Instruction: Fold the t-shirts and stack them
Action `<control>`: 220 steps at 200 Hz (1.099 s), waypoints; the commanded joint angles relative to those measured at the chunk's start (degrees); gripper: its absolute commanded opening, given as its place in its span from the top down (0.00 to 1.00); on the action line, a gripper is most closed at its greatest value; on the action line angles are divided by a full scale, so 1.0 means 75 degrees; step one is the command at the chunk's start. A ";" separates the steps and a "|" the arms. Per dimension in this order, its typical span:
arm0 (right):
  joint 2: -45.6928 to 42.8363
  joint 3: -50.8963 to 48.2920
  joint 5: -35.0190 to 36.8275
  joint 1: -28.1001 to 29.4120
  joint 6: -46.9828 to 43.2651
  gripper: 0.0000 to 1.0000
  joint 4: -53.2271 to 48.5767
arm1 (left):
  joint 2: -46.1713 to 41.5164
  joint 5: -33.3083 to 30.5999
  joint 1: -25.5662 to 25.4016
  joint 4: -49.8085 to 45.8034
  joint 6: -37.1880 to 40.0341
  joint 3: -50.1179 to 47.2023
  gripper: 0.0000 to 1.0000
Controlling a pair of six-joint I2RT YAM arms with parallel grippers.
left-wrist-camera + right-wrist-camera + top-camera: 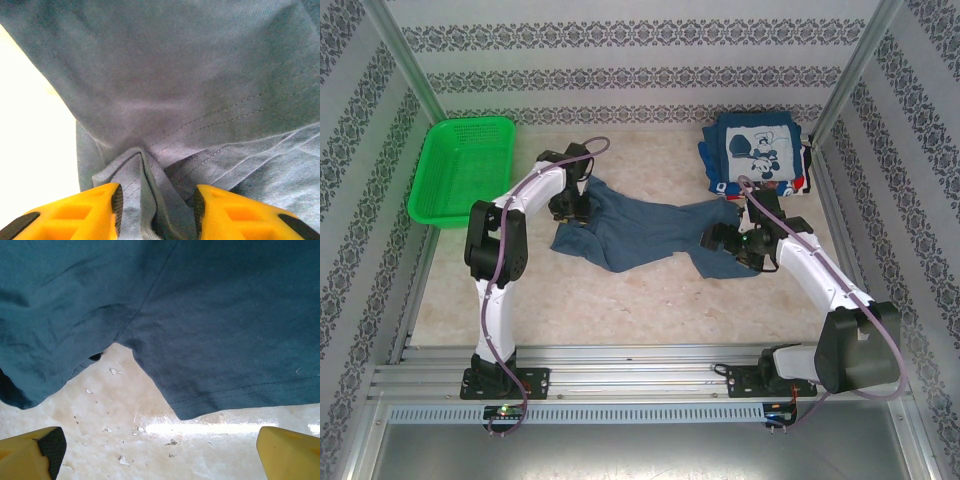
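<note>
At table centre in the top view, the slate-blue shirt [640, 232] lies crumpled and stretched out crosswise on the pale table [620, 310], unfolded, one end toward 9 o'clock and the other toward 3 o'clock. Left gripper [568, 208] sits on the shirt's 9 o'clock end. In the left wrist view, its yellow fingers [75, 212] stand either side of a raised fold of the blue cloth, which fills most of the gap. A dark slit shows by the other finger, so can't tell if the fold is actually pinched or just bracketed. Right gripper [720, 240] is at the shirt's 3 o'clock end, near a sleeve. In the right wrist view its jaws are spread wide and hold nothing, with bare glossy table between the fingers [35, 452]. The shirt's stitched hem and a sleeve edge lie just ahead at 12 o'clock, not between the pads. Stack of navy printed shirts [760, 155], with a white cartoon print on top and red-white bits at the edge, sits folded at about 1 o'clock, close to the right arm and apart from the blue shirt. Green basket [460, 170] is at 10 o'clock, tilted against the left wall, well apart from the shirt.
</note>
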 commanded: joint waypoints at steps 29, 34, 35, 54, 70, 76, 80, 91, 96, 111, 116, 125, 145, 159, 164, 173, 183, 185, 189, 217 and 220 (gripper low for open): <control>-0.0186 -0.0142 -0.0129 -0.0128 -0.0124 0.02 -0.0061 | 0.0082 -0.0249 -0.0058 -0.0327 0.0229 0.0288 0.70; -0.0186 -0.0149 -0.0137 -0.0133 -0.0127 0.02 -0.0040 | 0.0062 -0.0255 -0.0062 -0.0314 0.0229 0.0287 0.70; -0.0186 -0.0158 -0.0138 -0.0136 -0.0124 0.02 -0.0044 | 0.0055 -0.0258 -0.0064 -0.0313 0.0229 0.0287 0.70; -0.0197 -0.0173 -0.0140 -0.0138 -0.0112 0.02 -0.0049 | 0.0011 -0.0337 -0.0053 -0.0348 0.0250 0.0366 0.72; -0.0209 -0.0201 -0.0140 -0.0139 -0.0098 0.02 -0.0026 | -0.0006 -0.0359 -0.0054 -0.0350 0.0298 0.0399 0.76; -0.0209 -0.0204 -0.0150 -0.0144 -0.0097 0.02 -0.0026 | 0.0005 -0.0360 -0.0056 -0.0369 0.0317 0.0415 0.78; -0.0198 -0.0202 -0.0152 -0.0150 -0.0097 0.02 -0.0026 | 0.0004 -0.0347 -0.0054 -0.0371 0.0329 0.0417 0.79; -0.0186 -0.0191 -0.0151 -0.0139 -0.0108 0.02 -0.0025 | 0.0022 -0.0255 -0.0061 -0.0382 0.0335 0.0406 0.82; -0.0177 -0.0190 -0.0141 -0.0154 -0.0110 0.02 -0.0026 | 0.0017 -0.0232 -0.0051 -0.0373 0.0329 0.0387 0.85; -0.0162 -0.0185 -0.0079 -0.0173 -0.0093 0.02 -0.0058 | -0.0036 -0.0254 -0.0061 -0.0377 0.0311 0.0347 0.95; -0.0162 -0.0179 -0.0050 -0.0215 -0.0067 0.02 -0.0071 | -0.0066 -0.0287 -0.0051 -0.0398 0.0311 0.0346 0.98; -0.0145 -0.0159 0.0070 -0.0320 -0.0032 0.02 -0.0165 | -0.0141 -0.0367 -0.0055 -0.0435 0.0313 0.0367 1.00; 0.0052 -0.0111 0.0329 -0.0866 0.0256 0.02 -0.0647 | -0.0453 -0.0426 -0.0039 -0.0511 0.0312 0.0404 1.00; 0.0257 -0.0154 0.0395 -0.1244 0.0430 0.02 -0.0873 | -0.0773 -0.0324 -0.0038 -0.0501 0.0223 0.0373 1.00; 0.0317 -0.0165 0.0443 -0.1335 0.0478 0.02 -0.0911 | -0.0896 -0.0299 -0.0042 -0.0480 0.0179 0.0337 1.00; 0.0406 -0.0158 0.0602 -0.1424 0.0562 0.02 -0.0928 | -0.1135 -0.0231 -0.0030 -0.0424 0.0077 0.0228 1.00; 0.0505 -0.0127 0.0792 -0.1460 0.0622 0.02 -0.0895 | -0.1403 -0.0090 -0.0021 -0.0325 -0.0051 0.0052 1.00; 0.0520 -0.0116 0.0825 -0.1471 0.0639 0.02 -0.0885 | -0.1458 -0.0045 -0.0022 -0.0310 -0.0084 0.0015 1.00; 0.0559 -0.0100 0.0879 -0.1500 0.0651 0.02 -0.0877 | -0.1564 0.0034 -0.0011 -0.0257 -0.0160 -0.0062 1.00; 0.1034 -0.0044 0.1184 -0.1722 0.0667 0.09 -0.0783 | -0.2262 0.0410 -0.0010 0.0066 -0.0538 -0.0645 1.00; 0.1081 -0.0041 0.1193 -0.1751 0.0668 0.10 -0.0755 | -0.2323 0.0459 -0.0016 0.0092 -0.0568 -0.0700 1.00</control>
